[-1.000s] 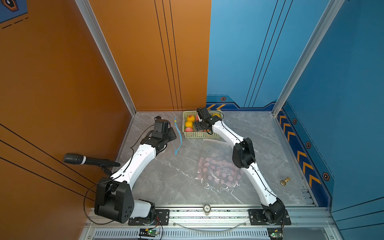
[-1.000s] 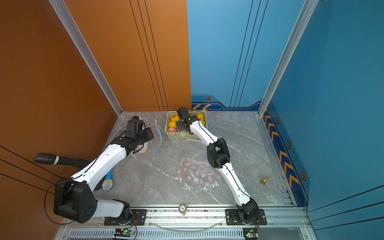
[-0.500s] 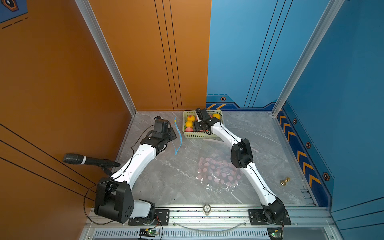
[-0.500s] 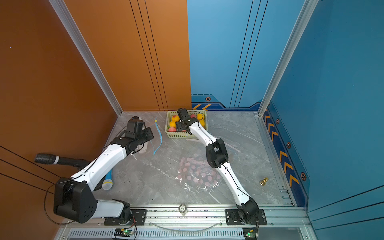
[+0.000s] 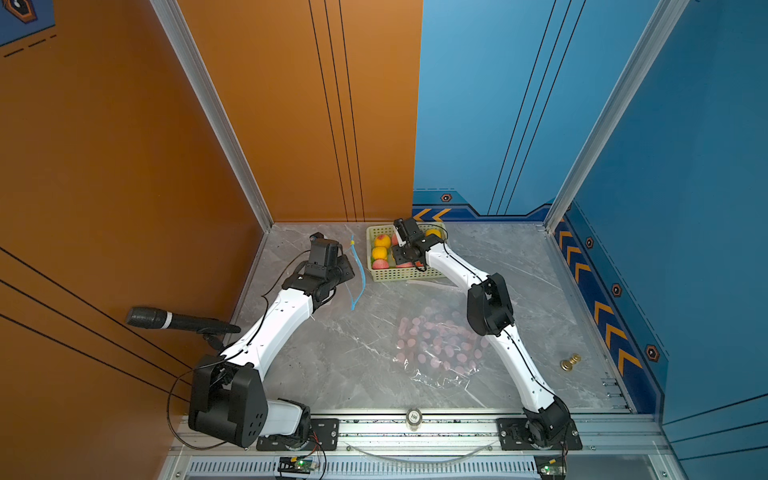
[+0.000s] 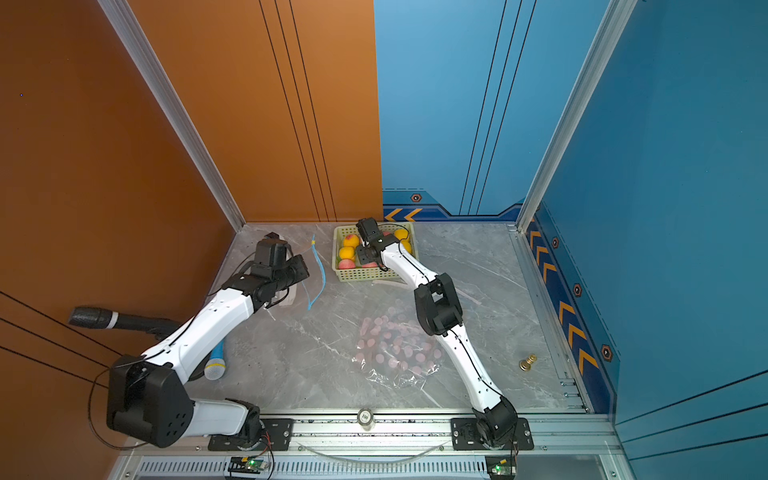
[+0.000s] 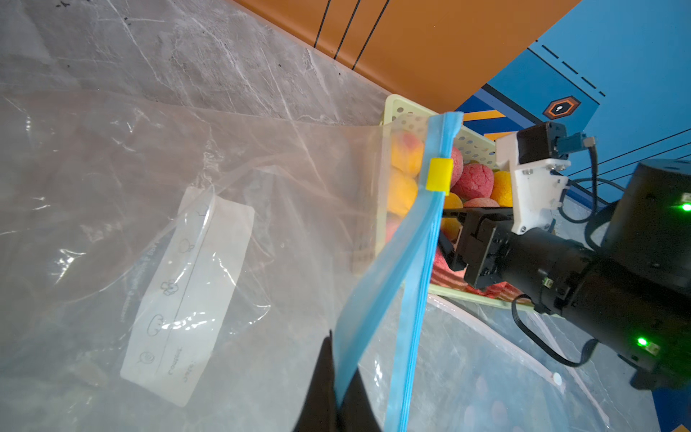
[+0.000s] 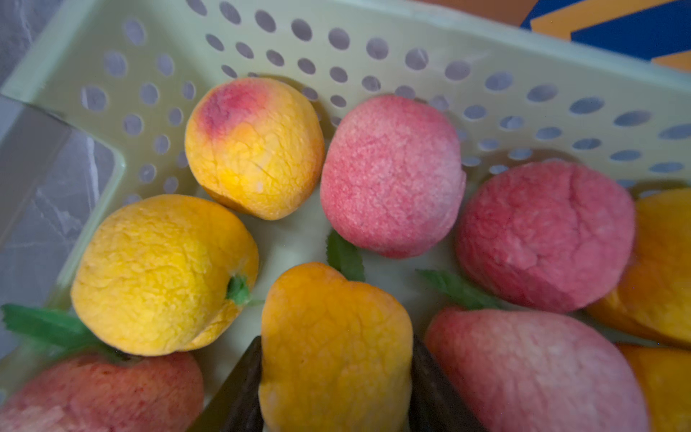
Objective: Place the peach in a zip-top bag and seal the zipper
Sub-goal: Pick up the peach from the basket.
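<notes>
I see the big grey marble table (image 5: 353, 353) first. My two white arms reach across it toward the back wall. The left arm (image 5: 278, 320) is bent over a clear zip-top bag (image 7: 187, 187). The right arm (image 5: 511, 357) stretches into the basket.

A second clear bag with pink dots (image 5: 436, 345) lies flat on the table, just beside the right arm.

The pale green basket (image 5: 399, 274) sits at the back, near the wall. It is full of yellow and pink peaches. The zip-top bag is just beside it, on its left.

The left gripper (image 7: 336, 374) is pinched shut on the bag's blue zipper strip (image 7: 422, 239). The strip runs up from the fingers toward the basket. A little yellow slider (image 7: 439, 179) sits near its far end.

The right gripper (image 8: 336, 340) is down inside the basket. Its two dark fingers (image 8: 243, 392) are partly open, one on each side of an orange peach (image 8: 334, 374), and both touch it. The peach sits in the basket among the others.

A black microphone (image 5: 166, 320) pokes out by the left wall. A small brass thing (image 5: 569, 362) stands far off on the right.
</notes>
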Controlling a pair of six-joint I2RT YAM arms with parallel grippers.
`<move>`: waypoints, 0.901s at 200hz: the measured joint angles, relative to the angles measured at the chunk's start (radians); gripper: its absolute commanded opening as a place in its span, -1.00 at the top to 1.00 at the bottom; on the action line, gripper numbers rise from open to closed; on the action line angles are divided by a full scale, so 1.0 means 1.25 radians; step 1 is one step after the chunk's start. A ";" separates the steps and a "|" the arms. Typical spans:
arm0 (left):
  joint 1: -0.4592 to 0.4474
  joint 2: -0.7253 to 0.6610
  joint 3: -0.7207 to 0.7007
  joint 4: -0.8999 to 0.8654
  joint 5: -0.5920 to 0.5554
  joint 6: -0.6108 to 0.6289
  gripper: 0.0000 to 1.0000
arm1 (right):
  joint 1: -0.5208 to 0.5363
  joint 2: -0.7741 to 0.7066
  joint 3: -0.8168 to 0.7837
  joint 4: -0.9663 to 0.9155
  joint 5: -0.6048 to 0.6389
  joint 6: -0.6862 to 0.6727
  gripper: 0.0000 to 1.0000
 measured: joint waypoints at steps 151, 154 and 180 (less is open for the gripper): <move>-0.016 -0.020 -0.002 0.000 0.017 -0.006 1.00 | -0.042 -0.207 -0.153 0.041 -0.089 0.036 0.41; -0.016 -0.020 -0.002 0.000 0.019 -0.006 1.00 | -0.042 -0.212 -0.154 0.042 -0.091 0.038 0.41; -0.011 -0.020 -0.001 0.000 0.035 -0.009 1.00 | -0.038 -0.298 -0.208 0.066 -0.129 0.053 0.42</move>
